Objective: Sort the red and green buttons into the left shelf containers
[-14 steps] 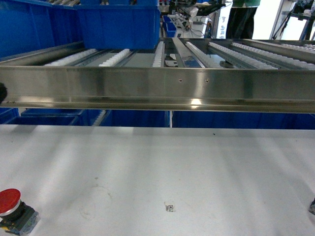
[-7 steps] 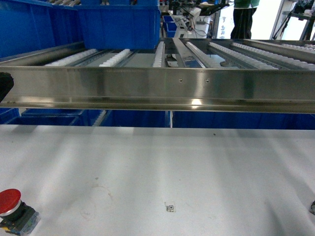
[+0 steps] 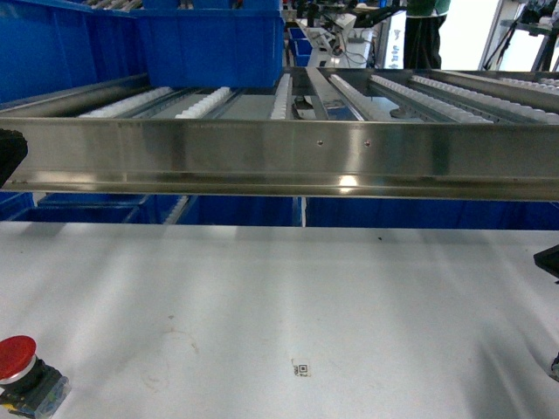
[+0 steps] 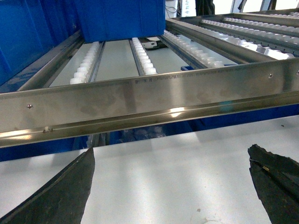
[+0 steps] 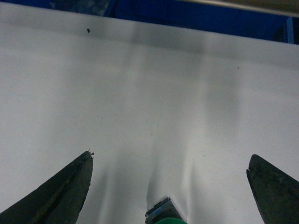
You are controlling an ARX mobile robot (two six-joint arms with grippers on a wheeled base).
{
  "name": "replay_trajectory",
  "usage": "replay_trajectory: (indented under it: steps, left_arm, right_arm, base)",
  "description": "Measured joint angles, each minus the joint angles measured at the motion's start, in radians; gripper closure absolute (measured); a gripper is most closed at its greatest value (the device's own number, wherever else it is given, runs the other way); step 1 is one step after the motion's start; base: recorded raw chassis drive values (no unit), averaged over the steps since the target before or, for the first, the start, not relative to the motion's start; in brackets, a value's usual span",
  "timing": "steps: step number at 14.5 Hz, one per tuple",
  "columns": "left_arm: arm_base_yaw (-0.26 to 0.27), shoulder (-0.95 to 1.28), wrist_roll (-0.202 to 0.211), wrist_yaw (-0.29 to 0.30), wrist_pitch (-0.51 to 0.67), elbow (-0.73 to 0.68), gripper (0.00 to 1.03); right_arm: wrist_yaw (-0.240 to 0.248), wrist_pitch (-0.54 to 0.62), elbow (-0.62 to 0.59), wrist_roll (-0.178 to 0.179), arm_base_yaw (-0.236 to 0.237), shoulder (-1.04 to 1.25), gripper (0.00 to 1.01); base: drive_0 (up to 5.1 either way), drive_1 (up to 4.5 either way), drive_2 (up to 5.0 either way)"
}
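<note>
**Two buttons on the table, both grippers spread and empty**

The glossy red mushroom-capped push button (image 3: 19, 371) sits on its greyish boxy base at the near left corner of the white table (image 3: 288, 288). It looks rigid and fairly light; the domed cap is probably slippery, so the flat sides of the base or the black collar seem the safer hold. In the right wrist view a green-capped button (image 5: 164, 216) peeks in at the bottom edge, only its grey corner and a sliver of green showing.

The large bright-blue plastic bins (image 3: 131, 44) stand at the upper left on the steel roller shelf (image 3: 279, 157), well apart from both buttons.

The left gripper (image 4: 173, 186) is spread wide above bare table, facing the shelf rail, holding nothing. The right gripper (image 5: 170, 186) is equally wide, with the green button lying between its dark fingers (image 5: 60, 191), apparently untouched.
</note>
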Motion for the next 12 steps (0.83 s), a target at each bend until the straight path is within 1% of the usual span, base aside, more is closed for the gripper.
replay_trajectory:
  steps: [2,3,4,7,9,10,11,12]
  left_arm:
    - [0.000,0.000,0.000,0.000,0.000,0.000,0.05]
    - [0.000,0.000,0.000,0.000,0.000,0.000,0.05]
    - [0.000,0.000,0.000,0.000,0.000,0.000,0.05]
    - [0.000,0.000,0.000,0.000,0.000,0.000,0.05]
    - [0.000,0.000,0.000,0.000,0.000,0.000,0.05]
    - [0.000,0.000,0.000,0.000,0.000,0.000,0.05]
    - [0.000,0.000,0.000,0.000,0.000,0.000,0.05]
    - [0.000,0.000,0.000,0.000,0.000,0.000,0.05]
  right_arm:
    - [-0.023,-0.025,0.014,0.001,-0.004,0.036,0.03]
    - [-0.021,-0.003,0.012,0.000,-0.008,0.053,0.03]
    - [-0.018,0.035,-0.035,-0.004,-0.018,0.090,0.03]
    - [-0.018,0.082,-0.089,-0.020,-0.018,0.112,0.03]
    - [-0.008,0.105,-0.106,-0.038,-0.017,0.145,0.03]
    - [0.004,0.116,-0.112,-0.048,-0.017,0.160,0.03]
    - [0.005,0.128,-0.115,-0.055,-0.018,0.172,0.03]
    - [0.019,0.143,-0.115,-0.060,-0.018,0.187,0.03]
  base:
    - [0.0,0.00,0.0]
    - [0.0,0.00,0.0]
    - [0.0,0.00,0.0]
    - [0.0,0.00,0.0]
    - [0.0,0.00,0.0]
    - [0.0,0.00,0.0]
    - [0.0,0.00,0.0]
    - [0.0,0.00,0.0]
